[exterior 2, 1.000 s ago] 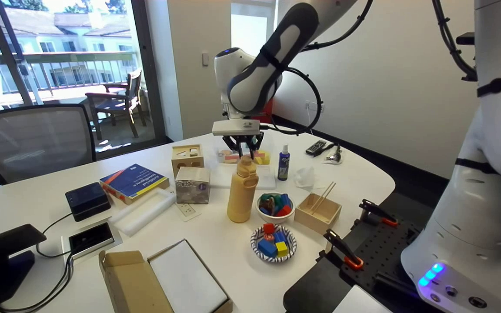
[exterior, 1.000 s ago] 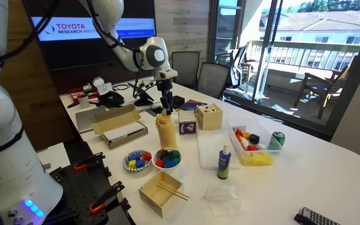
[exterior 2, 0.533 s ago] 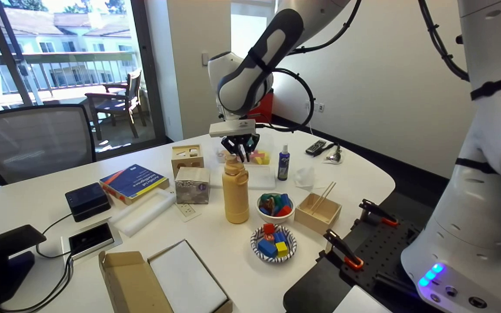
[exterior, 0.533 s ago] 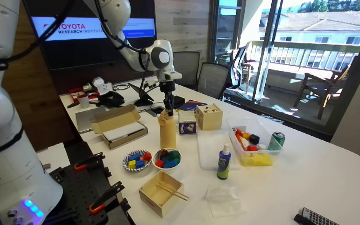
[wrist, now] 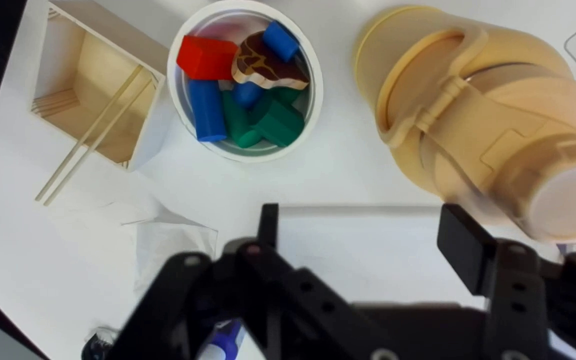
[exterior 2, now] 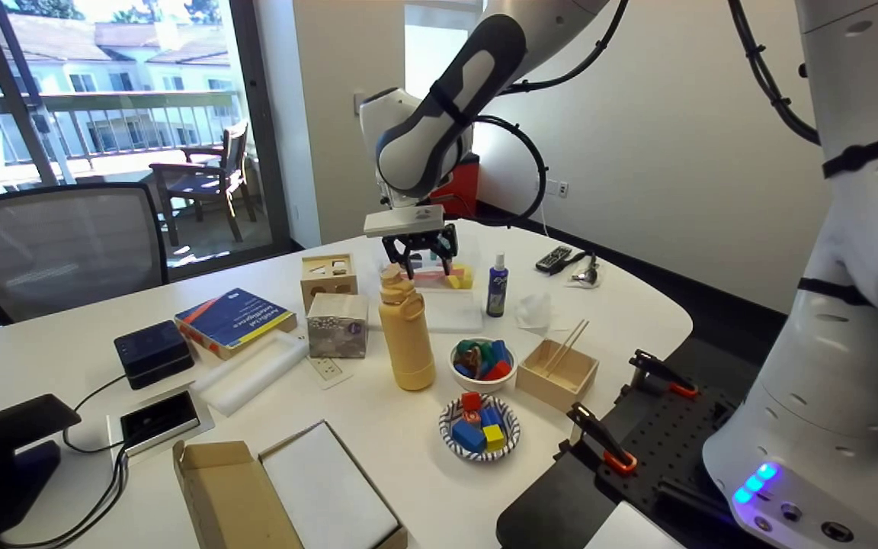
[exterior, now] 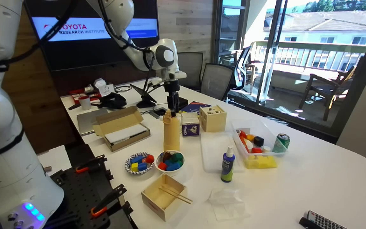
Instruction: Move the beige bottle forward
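Because a finger of the claw (wrist: 363, 235) overlaps the beige bottle (wrist: 488, 122) in the wrist view, contact is hard to tell; in an exterior view the white bowl (exterior: 171, 173) hides the bottle's foot. That bowl and the striped bowl (exterior 2: 481, 456) stand between the tilted bottle and the edge of the desk (exterior: 297, 190) by the robot base (exterior: 19, 187). Over that edge the arm (exterior 2: 477, 84) reaches, claw pointing down, fingers apart.
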